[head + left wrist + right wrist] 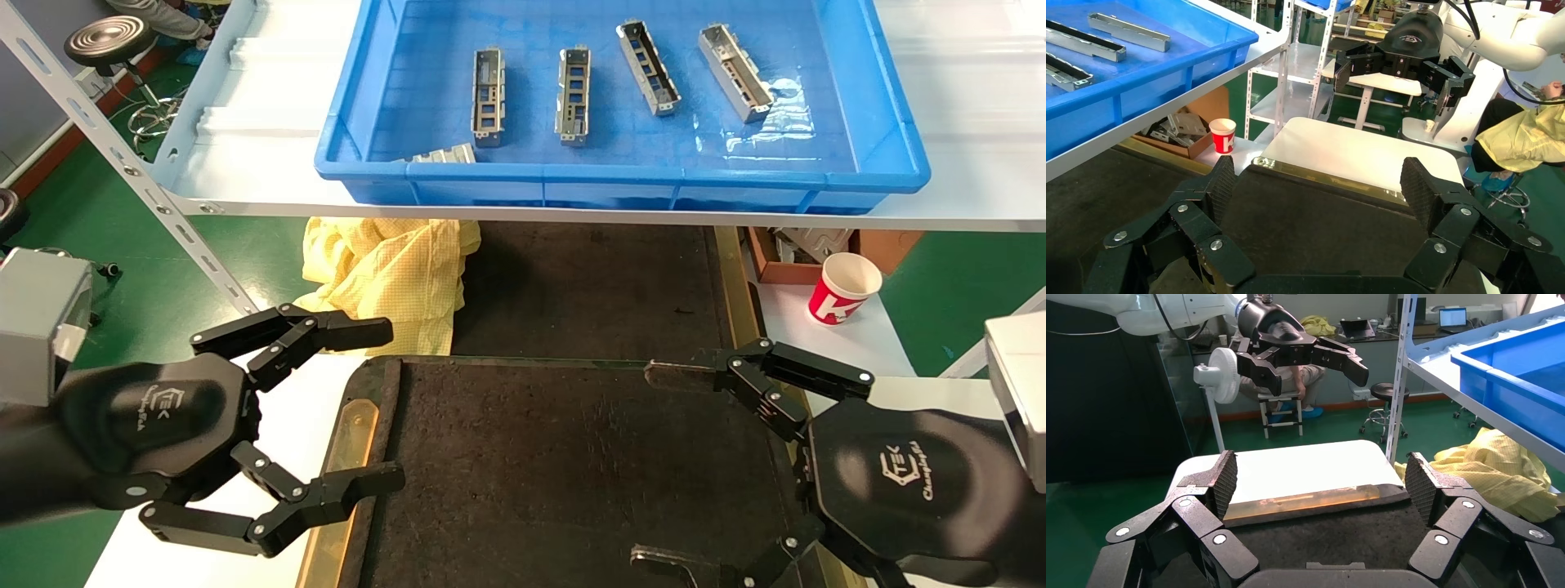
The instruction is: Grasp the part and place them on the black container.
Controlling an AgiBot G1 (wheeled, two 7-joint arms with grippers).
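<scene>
five metal parts (489, 96) lie in the blue bin (891, 155) on the shelf; both pincers, left pincer (391, 406) and right pincer (654, 465), hang spread wide over the black tray (572, 465).

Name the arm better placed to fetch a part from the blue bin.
Hard to call: both claws, left and right, hang open over the black container. Right probably suits the rightmost part.

Left gripper (392, 404) and right gripper (654, 465) both hover high, jaws spread wide, holding nothing.
</scene>
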